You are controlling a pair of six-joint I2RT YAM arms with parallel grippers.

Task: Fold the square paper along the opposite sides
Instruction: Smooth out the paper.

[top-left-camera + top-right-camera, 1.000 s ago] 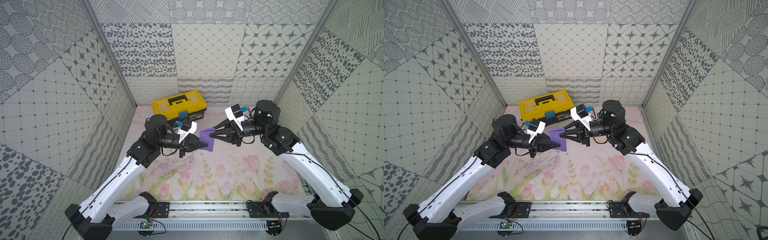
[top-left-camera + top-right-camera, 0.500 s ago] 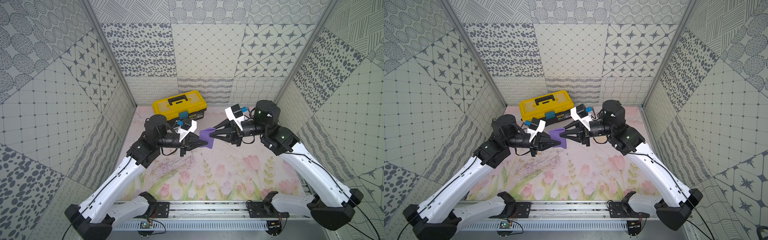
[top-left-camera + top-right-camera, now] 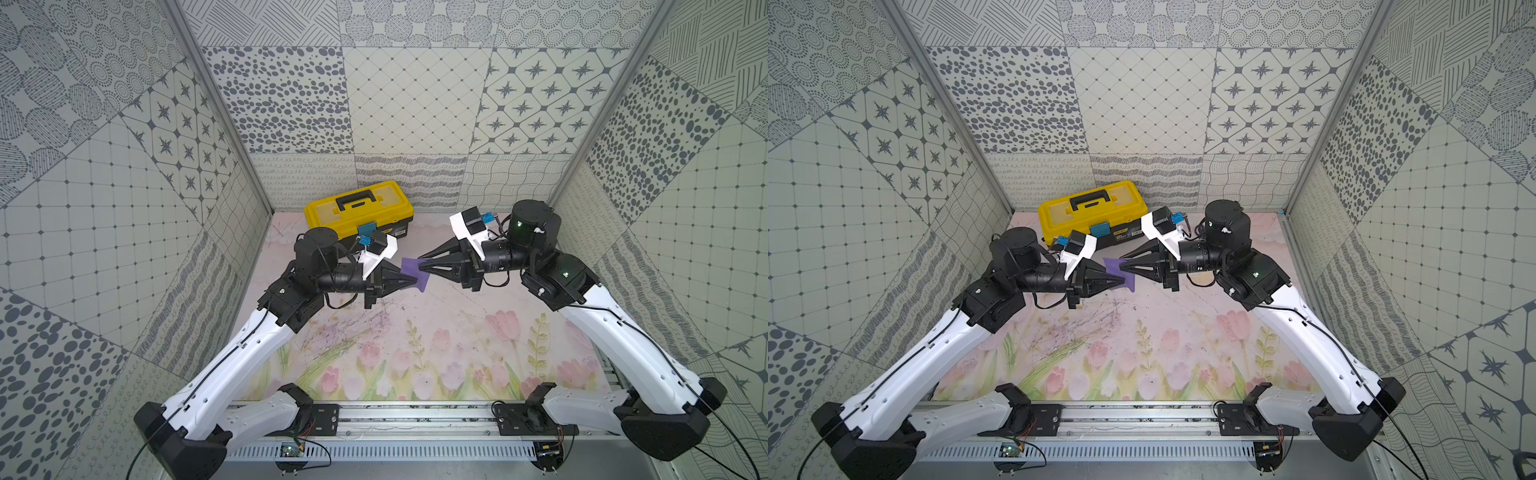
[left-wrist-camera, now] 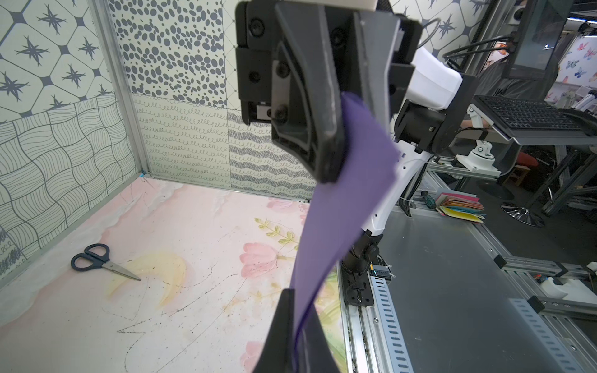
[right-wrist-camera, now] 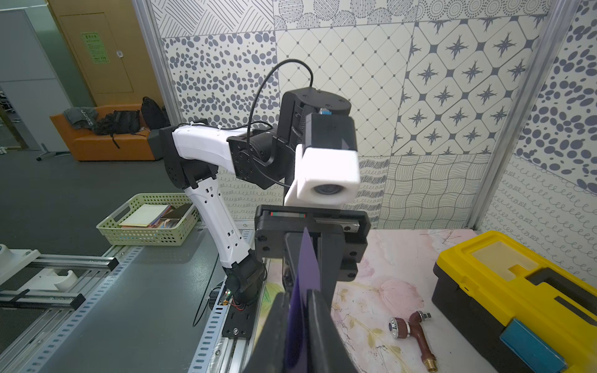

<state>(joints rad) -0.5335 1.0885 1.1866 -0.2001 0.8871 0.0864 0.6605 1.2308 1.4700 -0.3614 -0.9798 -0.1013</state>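
Table: the flowered table (image 3: 415,340) spread under both arms, and the sheet did not touch it.
Left gripper: the left gripper (image 3: 412,284) reached in level from its own side and was clenched on one end of the sheet. In the left wrist view the purple edge ran down between its fingers (image 4: 277,339).
Square paper: the square paper (image 3: 410,271) hung in the air between the two grippers, above the table. It bowed in a soft curve from one to the other, and no crease showed.
Right gripper: the right gripper (image 3: 419,263) met the sheet from the opposite side, its jaws close on either side of the other end. Whether they truly pinched it could not be told.
Step in hand: this looked like taking hold of two opposite edges in mid-air, ahead of bringing them together.
Doing it well: the right grip needed to be firm before either arm moved. The two held edges wanted keeping parallel and level. Brought together slowly, the bow would roll into one fold line midway rather than a skewed one.
Risk: so thin a sheet could slip or twist out of a half-closed jaw, or tear if the arms drew apart.
Farther back: the yellow toolbox (image 3: 359,208) stood shut near the back wall, apart from both grippers. The scissors (image 4: 97,260) and a brass-tipped fitting (image 5: 410,329) lay on the table, away from the work.
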